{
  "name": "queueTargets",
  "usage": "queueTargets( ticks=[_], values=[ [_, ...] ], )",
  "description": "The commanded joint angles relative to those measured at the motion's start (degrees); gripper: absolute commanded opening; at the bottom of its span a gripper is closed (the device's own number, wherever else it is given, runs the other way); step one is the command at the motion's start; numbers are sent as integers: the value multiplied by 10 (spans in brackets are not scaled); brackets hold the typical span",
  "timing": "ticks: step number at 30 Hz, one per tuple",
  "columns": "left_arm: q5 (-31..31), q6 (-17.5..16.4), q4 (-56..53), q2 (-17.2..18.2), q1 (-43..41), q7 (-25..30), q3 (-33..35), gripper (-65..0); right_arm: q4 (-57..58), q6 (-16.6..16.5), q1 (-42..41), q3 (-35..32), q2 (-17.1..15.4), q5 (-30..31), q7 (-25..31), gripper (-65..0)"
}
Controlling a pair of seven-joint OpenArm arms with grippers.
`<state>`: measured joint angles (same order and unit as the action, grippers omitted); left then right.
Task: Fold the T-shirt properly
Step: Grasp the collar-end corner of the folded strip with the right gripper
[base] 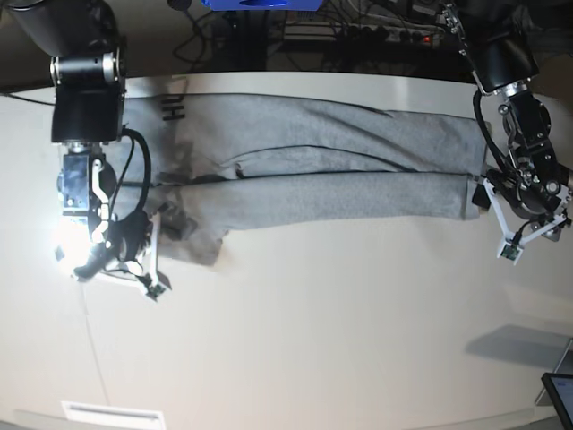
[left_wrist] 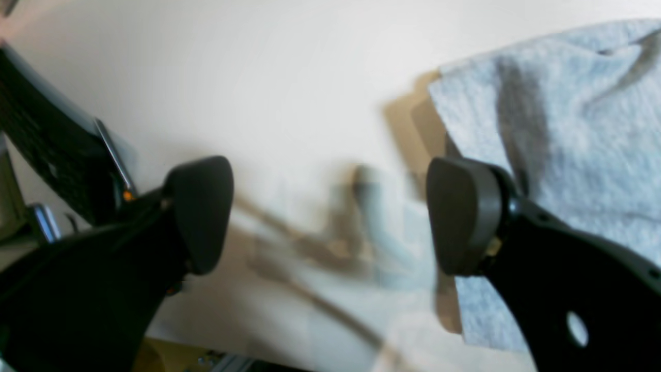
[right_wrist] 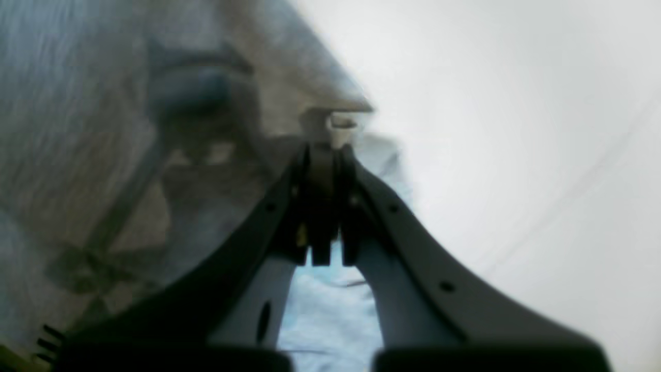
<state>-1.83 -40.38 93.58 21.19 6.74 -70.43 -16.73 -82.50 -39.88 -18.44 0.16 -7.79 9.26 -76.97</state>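
The heather-grey T-shirt [base: 313, 166] lies folded into a long band across the pale table [base: 340, 331], with black lettering [base: 172, 109] at its left end. My left gripper [left_wrist: 330, 217] is open, its pads wide apart over bare table just off the band's right end [left_wrist: 568, 129]; the base view shows it [base: 524, 235] at the right. My right gripper [right_wrist: 323, 155] is shut, tips at the shirt's blurred edge [right_wrist: 77, 103]. Whether cloth is pinched I cannot tell. In the base view it [base: 139, 264] sits low off the band's left end.
A dark screen corner [base: 560, 394] pokes in at the table's front right. Cables and a power strip [base: 358, 31] run behind the far edge. A white label [base: 112, 414] lies at the front left. A dark slatted object [left_wrist: 46, 150] stands left of my left gripper.
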Motion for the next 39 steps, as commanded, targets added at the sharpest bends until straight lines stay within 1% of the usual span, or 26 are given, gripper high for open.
queueTargets(
  ticks=[1,8,13,18,22,24,28,29,32,34,35,39],
  values=[
    [0,4,3,8,11,7,3,-79,-25,-1,-5,8,-5,2,3,-650],
    [0,4,-3,4,27,8,40,-79,-160,-1,106,8,-6,3,4,-650],
    [0,4,-4,3,31,38,70,-79,-262,-1,170,9,-7,3,4,-650],
    [0,4,-46,3,38,40,91,-79,-295,-1,204,10,-7,4,5,-650],
    [0,4,-76,3,35,76,92,-79,-302,-1,223,11,-5,4,7,-650],
    [0,4,-95,3,35,83,92,-79,-312,-1,236,7,-5,5,23,-650],
    [0,4,-128,3,37,85,92,-79,-315,-1,262,8,-5,5,79,-650],
    [0,4,-130,3,37,88,92,-79,-315,-1,270,9,-5,4,94,-650],
    [0,4,-130,3,31,121,93,-79,-317,-1,296,9,-5,4,157,-650],
    [0,4,-130,3,29,125,93,-79,-319,-1,308,9,-5,4,186,-650],
    [0,4,-130,4,26,125,93,-79,-319,-1,310,9,-6,4,193,-650],
    [0,4,-130,5,26,127,93,-79,-326,-1,310,10,-7,2,187,-650]
  ],
)
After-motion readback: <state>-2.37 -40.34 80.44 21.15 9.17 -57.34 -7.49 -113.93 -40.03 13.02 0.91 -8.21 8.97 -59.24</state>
